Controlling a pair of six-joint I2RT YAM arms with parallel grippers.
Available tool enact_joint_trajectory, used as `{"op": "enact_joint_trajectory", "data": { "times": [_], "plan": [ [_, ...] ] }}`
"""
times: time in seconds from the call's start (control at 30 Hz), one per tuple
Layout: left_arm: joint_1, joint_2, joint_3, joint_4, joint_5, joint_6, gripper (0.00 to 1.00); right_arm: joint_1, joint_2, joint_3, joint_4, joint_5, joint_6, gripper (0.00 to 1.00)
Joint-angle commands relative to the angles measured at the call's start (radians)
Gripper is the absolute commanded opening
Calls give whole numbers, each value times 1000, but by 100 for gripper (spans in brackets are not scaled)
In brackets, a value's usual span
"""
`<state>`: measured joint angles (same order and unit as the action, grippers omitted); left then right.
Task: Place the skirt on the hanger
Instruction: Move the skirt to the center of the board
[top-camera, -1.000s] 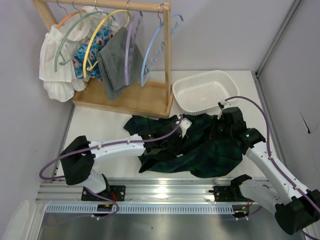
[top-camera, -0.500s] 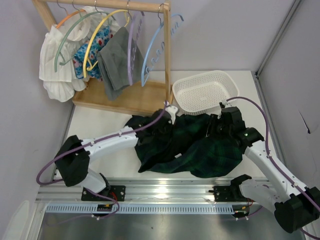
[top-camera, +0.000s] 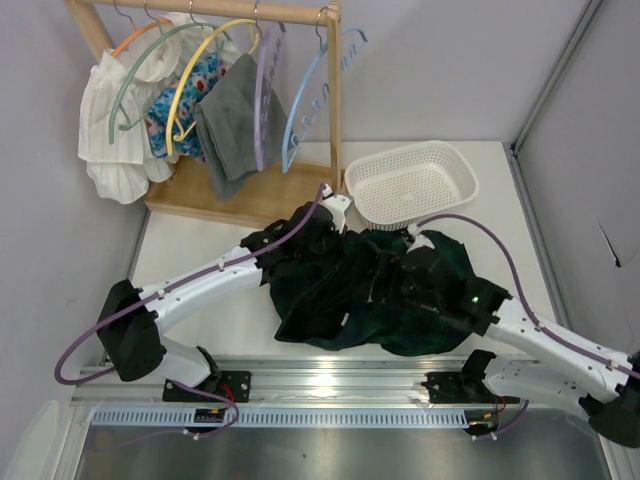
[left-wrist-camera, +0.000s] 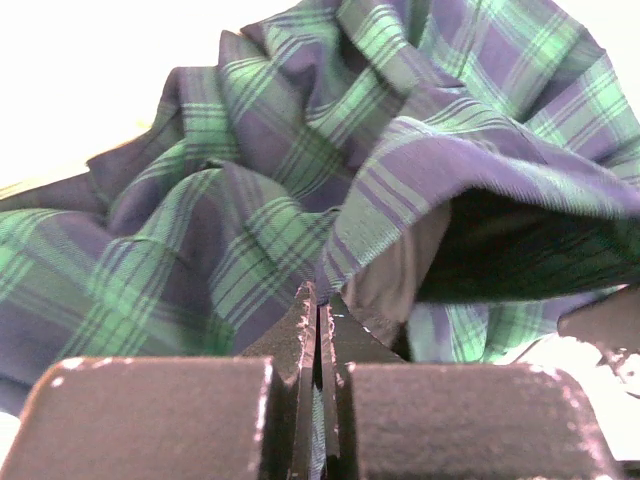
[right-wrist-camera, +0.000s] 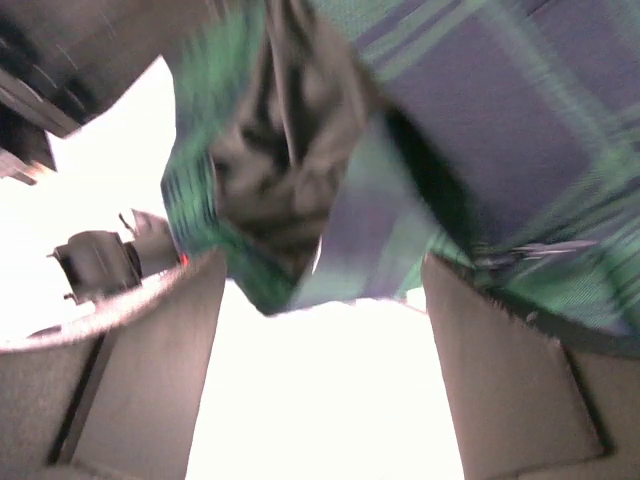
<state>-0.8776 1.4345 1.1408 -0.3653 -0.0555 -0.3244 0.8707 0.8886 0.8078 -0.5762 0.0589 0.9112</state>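
Left fingers: left gripper (left-wrist-camera: 318, 312) clenched, tips pinching a fold edge of the dark green and navy plaid cloth skirt (top-camera: 325, 295); the pale lining shows just at 1 o'clock of the tips.
Right fingers: right gripper (right-wrist-camera: 318, 355) released, jaws wide apart; plaid cloth hangs at 12 o'clock of the gap and neither pad touches it. The view is blurred.
Skirt, position: bunched on the white table (top-camera: 195, 250) between the two arms. Its 12 o'clock edge is raised at the left fingers; the rest is heaped below and under the right wrist.
Step in hand: gathering and lifting the skirt by one edge; it is not yet on a hanger.
Next move calls for: probably a second hold by the right fingers on the waistband, to spread it open before carrying.
Likely target: bare light blue plastic hanger (top-camera: 305, 105) on the wooden rack (top-camera: 334, 120), at 11 o'clock of the skirt.
Nearby: white perforated plastic basket (top-camera: 410, 180), at 1 o'clock, just beside the raised edge.
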Motion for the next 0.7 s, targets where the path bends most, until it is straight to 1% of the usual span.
{"op": "enact_joint_trajectory", "data": {
  "times": [0.0,0.03,0.1,0.13,0.2,0.27,0.4,0.47,0.57,0.6,0.67],
  "plan": [
    [0,-69,34,-24,-53,73,0,114,64,-13,15,212,162,84],
    [0,-74,34,-26,-56,76,0,170,81,-10,-5,238,179,84],
    [2,-80,39,-35,-63,73,0,215,139,8,-40,307,239,82],
    [0,-80,37,-44,-63,71,0,258,154,16,-75,326,259,81],
    [0,-85,40,-50,-64,70,0,296,194,27,-100,375,322,80],
    [2,-89,33,-53,-76,70,0,330,216,22,-77,386,348,80],
    [2,-103,30,-67,-107,77,0,356,257,28,1,400,379,81],
    [2,-112,27,-70,-118,79,0,367,279,62,-17,423,399,82],
    [2,-118,23,-73,-125,81,0,392,315,100,-86,473,451,86],
    [2,-123,23,-75,-127,79,1,398,322,99,-86,482,459,88],
    [2,-128,22,-73,-129,79,0,399,334,88,-21,487,450,88]
  ]
}}
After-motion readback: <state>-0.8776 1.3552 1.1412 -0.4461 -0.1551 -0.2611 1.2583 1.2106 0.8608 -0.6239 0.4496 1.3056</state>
